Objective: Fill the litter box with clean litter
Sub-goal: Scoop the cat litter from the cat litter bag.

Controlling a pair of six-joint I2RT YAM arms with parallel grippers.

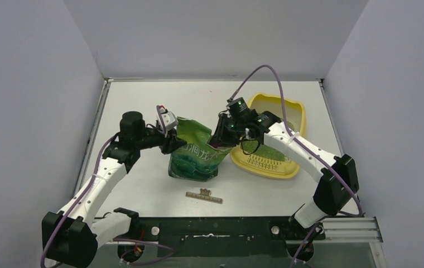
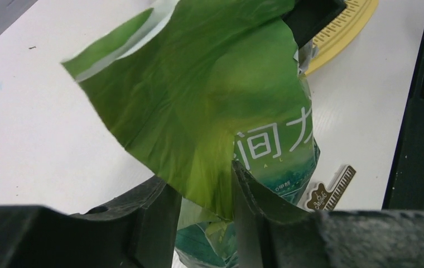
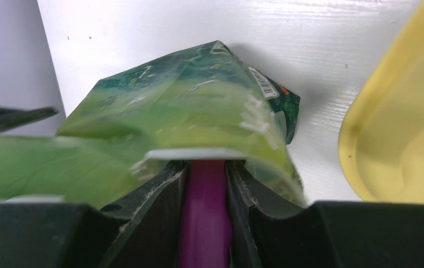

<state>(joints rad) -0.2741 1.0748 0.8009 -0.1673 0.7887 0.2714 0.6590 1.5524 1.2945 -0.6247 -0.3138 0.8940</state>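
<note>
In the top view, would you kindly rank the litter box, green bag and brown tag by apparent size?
1. Litter box, partly hidden by the right arm.
2. Bag, a near second; it stands taller, nearer the camera.
3. Tag, clearly smallest.

white chinese characters there on the green bag (image 2: 198, 100), the first looking like 洞, the next cut off, tiny latin letters below unreadable, a barcode label (image 3: 265, 86) on its side, and the brown tag (image 2: 329, 190) prints too small.

litter box (image 1: 271, 166) | pale yellow, rounded | flat on table (image 1: 137, 100) | grate strip at near end
</note>
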